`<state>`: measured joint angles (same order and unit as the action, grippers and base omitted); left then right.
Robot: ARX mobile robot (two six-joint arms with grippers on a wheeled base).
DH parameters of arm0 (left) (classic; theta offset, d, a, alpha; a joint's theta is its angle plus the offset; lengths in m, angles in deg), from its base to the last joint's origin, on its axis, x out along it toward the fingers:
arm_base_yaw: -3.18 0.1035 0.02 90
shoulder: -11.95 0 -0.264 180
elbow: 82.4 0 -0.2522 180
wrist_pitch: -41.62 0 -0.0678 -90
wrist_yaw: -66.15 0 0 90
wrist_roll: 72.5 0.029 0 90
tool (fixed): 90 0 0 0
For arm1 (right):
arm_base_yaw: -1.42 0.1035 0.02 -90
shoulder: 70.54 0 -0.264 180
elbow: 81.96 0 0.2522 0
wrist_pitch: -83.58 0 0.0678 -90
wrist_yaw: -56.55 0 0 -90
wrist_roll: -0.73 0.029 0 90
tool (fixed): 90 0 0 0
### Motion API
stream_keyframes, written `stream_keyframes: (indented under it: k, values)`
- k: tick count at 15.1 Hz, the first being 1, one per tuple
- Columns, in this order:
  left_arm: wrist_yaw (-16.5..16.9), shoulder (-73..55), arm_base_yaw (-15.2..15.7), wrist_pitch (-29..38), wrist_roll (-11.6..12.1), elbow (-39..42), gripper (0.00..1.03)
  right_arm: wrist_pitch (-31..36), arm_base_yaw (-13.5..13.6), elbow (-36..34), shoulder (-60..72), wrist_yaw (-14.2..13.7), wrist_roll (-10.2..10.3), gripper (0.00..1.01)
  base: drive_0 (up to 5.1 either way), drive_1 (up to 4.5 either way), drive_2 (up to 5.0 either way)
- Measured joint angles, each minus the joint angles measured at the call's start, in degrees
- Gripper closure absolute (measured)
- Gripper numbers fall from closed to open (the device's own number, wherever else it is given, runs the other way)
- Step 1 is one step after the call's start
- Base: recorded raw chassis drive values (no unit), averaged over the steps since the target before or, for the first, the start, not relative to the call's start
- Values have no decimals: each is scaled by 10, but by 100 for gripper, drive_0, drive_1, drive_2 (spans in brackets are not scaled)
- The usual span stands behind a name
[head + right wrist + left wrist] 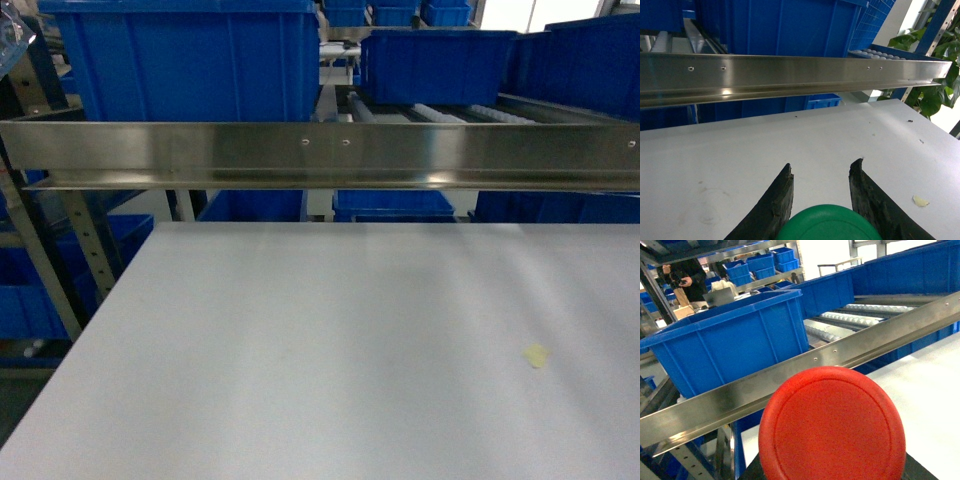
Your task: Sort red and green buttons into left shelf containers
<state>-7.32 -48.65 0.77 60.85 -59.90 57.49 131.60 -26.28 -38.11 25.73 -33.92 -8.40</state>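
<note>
In the left wrist view a round red button cap (832, 425) fills the lower middle of the picture, right up against the camera, with a black finger base just showing at each lower side of it; the rest of the left gripper's fingers is hidden behind the cap, so whether it clamps the button cannot be told from the pictures. Ahead of that cap and above it runs the shiny steel bar of the left shelf (790, 385), slanting across the frame, and just beyond the bar stands a deep blue container (735, 345) with a thick rim and ribbed side — white rollers (850, 317) lie to its right. In the right wrist view the right gripper (821, 172) shows two black fingers (775, 200) spread apart, and a green button cap (827, 222) sits low between them, at their base; the tips ahead of it do not touch each other, and whether the fingers press the cap cannot be told. Beyond those tips lies the white table (790, 145), then the steel bar with blue bins behind it. A yellowish tape scrap (920, 201) lies on the table to the right of the fingers. The head view shows the table, the bar and the bins, but neither arm.
</note>
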Motion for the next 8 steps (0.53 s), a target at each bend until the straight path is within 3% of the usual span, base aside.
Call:
stream_keyframes:
  k: [8]
  values:
    - [0, 0, 0, 0, 0, 0, 79, -1, 0, 0, 0, 0, 0, 71, -496, 250, 250]
